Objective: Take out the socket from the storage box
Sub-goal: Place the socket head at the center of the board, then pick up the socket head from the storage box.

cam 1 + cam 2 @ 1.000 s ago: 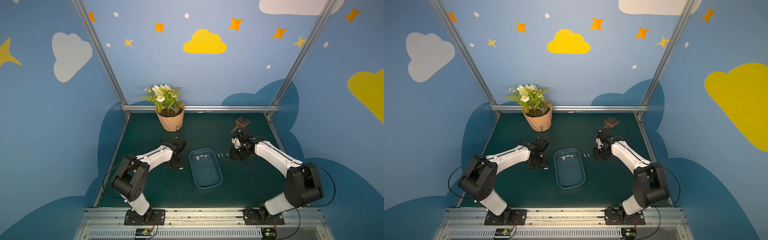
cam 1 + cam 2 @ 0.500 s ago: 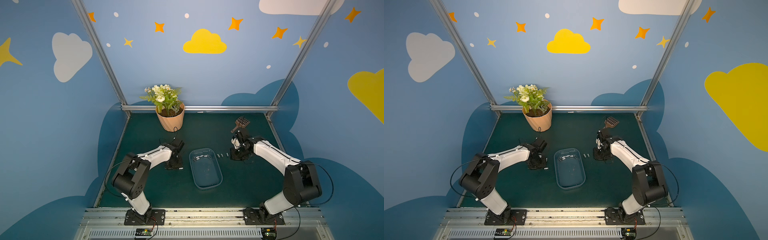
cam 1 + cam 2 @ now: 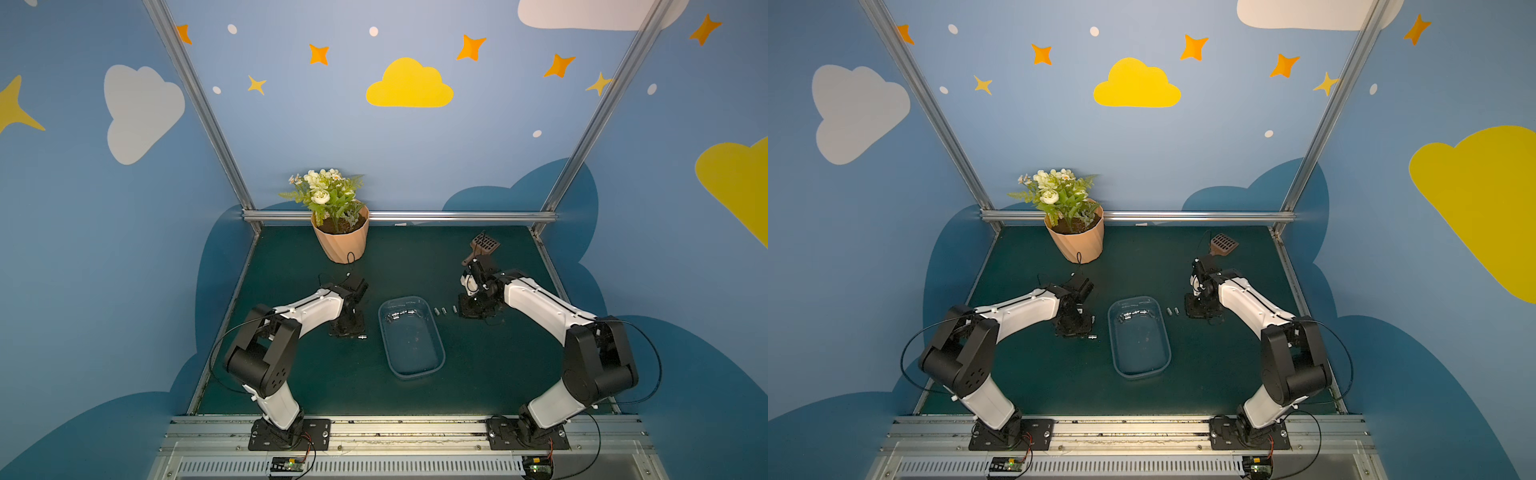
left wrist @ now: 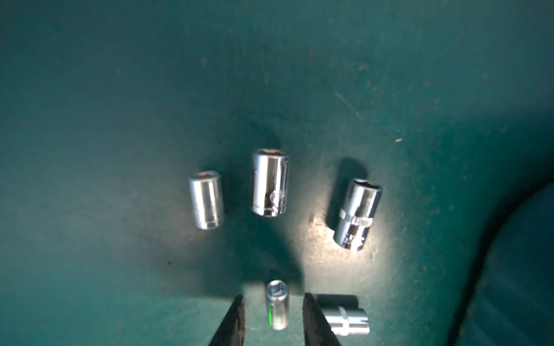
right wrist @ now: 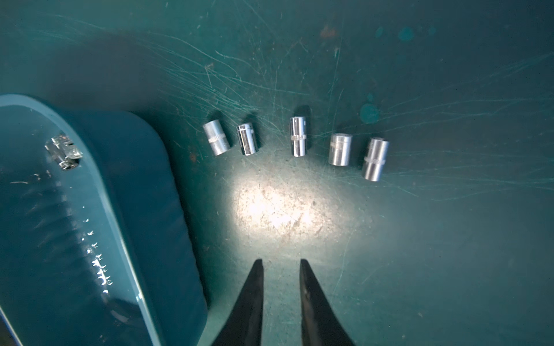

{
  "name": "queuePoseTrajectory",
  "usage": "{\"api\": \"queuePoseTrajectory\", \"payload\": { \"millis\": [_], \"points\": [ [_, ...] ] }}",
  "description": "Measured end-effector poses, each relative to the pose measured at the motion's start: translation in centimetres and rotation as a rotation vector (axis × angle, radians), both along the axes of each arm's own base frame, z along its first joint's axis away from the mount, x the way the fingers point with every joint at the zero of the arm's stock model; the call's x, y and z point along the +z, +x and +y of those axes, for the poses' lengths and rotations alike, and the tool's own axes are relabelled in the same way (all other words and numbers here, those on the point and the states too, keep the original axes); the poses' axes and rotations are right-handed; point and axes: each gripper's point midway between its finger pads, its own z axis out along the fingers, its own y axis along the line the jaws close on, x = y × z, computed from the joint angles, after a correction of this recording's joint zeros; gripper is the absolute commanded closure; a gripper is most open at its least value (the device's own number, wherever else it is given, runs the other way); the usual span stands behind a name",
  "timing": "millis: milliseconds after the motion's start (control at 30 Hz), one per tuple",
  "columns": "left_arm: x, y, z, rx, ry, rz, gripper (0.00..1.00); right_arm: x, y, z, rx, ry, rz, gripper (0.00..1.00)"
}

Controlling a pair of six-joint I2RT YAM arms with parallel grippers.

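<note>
Between the jaws of our left claw [image 4: 273, 296] 1 small chrome socket [image 4: 277, 311] is resting on the green desk [image 4: 120, 90]. A strip of desk is showing on each side of it, so the claw is released and gripping nothing. Just outside 1 jaw a 2nd socket [image 4: 344, 319] is lying, and ahead of the tips 3 larger sockets [image 4: 269, 182] are lying apart from one another.

Our right claw [image 5: 281, 261] is hovering over bare desk with its jaws narrowly parted and empty. Ahead of its tips a row of 5 sockets [image 5: 298, 136] is lying.

Both top views are showing the storage box [image 3: 415, 375] between the 2 claws. Several sockets [image 3: 401, 314] are clustering at the end nearest them, so the task is unfinished.

We are judging this to be the put-down step for 1 more socket. Next, the left claw is going to need a straight lift with its jaws parted, so that neither jaw nudges the round socket or its close neighbour. Then it is going to need a swing toward the box and a careful pinch on 1 socket of that crowded cluster.
</note>
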Motion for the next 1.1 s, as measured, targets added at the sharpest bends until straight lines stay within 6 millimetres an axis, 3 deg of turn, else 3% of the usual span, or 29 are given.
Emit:
{"api": "queuePoseTrajectory", "payload": {
  "millis": [367,600,800,933,1100],
  "points": [
    [1.8,0.4,0.3,-0.008,0.008,-0.038,0.63,-1.2,-0.1,0.0,0.002,-0.013,0.032,0.77],
    [4.3,1.6,-0.1,-0.024,-0.021,-0.106,0.63,-1.0,0.1,0.0,0.003,-0.011,0.027,0.77],
    [7.0,2.2,-0.4,-0.029,-0.054,-0.184,0.62,-0.3,0.7,0.3,0.007,-0.004,0.006,0.77],
    [7.7,2.2,-0.4,-0.036,-0.064,-0.206,0.62,0.0,0.8,0.4,0.016,-0.004,-0.001,0.77],
    [8.6,2.2,-0.4,-0.043,-0.074,-0.233,0.61,1.7,1.8,1.3,0.052,0.000,-0.044,0.77]
  ]
}}
